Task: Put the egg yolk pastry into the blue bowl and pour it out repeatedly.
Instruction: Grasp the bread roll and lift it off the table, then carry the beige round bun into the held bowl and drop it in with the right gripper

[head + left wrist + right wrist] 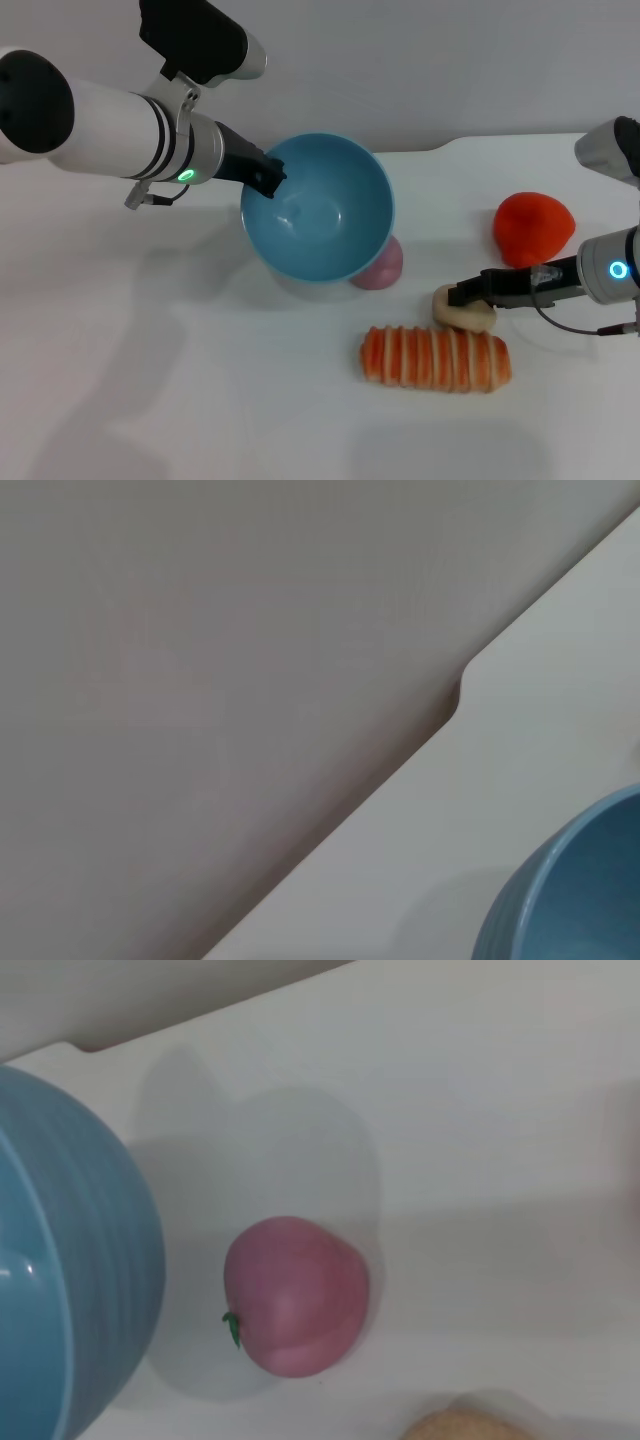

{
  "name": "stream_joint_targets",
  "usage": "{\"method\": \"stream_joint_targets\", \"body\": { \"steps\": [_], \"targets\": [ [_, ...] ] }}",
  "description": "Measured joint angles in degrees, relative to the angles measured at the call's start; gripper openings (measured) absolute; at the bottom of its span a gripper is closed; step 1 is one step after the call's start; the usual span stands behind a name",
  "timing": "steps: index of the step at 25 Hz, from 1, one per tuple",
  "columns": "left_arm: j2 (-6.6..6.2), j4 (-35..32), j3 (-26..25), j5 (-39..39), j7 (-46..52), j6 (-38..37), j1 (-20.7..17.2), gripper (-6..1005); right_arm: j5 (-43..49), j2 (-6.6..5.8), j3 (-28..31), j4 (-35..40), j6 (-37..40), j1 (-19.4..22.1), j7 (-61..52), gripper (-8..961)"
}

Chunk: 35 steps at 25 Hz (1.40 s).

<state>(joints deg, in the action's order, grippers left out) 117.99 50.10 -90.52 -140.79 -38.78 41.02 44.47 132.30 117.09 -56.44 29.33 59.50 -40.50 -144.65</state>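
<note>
My left gripper (268, 177) is at the blue bowl (320, 205), jaws closed onto its rim on the side toward my left arm. The bowl is tipped, its open side facing up toward my head camera, and its inside shows nothing in it. It is smooth light blue plastic, round and deep, with faint ridges on the outer wall in the right wrist view.

My right gripper (470, 293) is low over the worktop (200, 380), jaws at the egg yolk pastry (463, 312). The black fingers lie across the top of the pastry, part open; I cannot tell whether they have hold of it. The pastry is a small pale beige lump with a matte surface, resting on the worktop, just beside the end of the striped bread (436, 359) and well apart from the bowl.

The striped bread is long, orange with cream bands, lying flat in front of the bowl. The pink ball (295, 1295) is round and matte, with a small green speck on its side; it sits just beside the bowl's outer wall, partly hidden under it in the head view. A red rounded lump (534, 228) sits beyond my right gripper. The worktop is plain white and smooth.

No writing or labels readable anywhere.
</note>
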Motion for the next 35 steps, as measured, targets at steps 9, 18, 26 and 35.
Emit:
{"method": "stream_joint_targets", "body": {
  "steps": [9,18,26,35],
  "targets": [
    [0.02,-0.1,0.0,-0.5,-0.1,-0.3,0.0,-1,0.1,0.39,-0.2,4.0,1.7,0.8,1.6,386],
    [0.17,-0.3,0.0,-0.5,0.0,-1.5,-0.2,0,0.1,1.02,-1.0,10.7,5.5,1.8,2.5,219],
    [0.07,-0.4,0.1,-0.6,0.4,-0.3,0.0,-1,-5.8,1.38,-1.9,22.6,14.5,3.4,2.8,153],
    [0.23,0.4,1.0,-0.5,1.3,3.9,1.2,-1,-11.8,1.54,-9.3,25.4,13.7,1.2,3.0,81]
  ]
}}
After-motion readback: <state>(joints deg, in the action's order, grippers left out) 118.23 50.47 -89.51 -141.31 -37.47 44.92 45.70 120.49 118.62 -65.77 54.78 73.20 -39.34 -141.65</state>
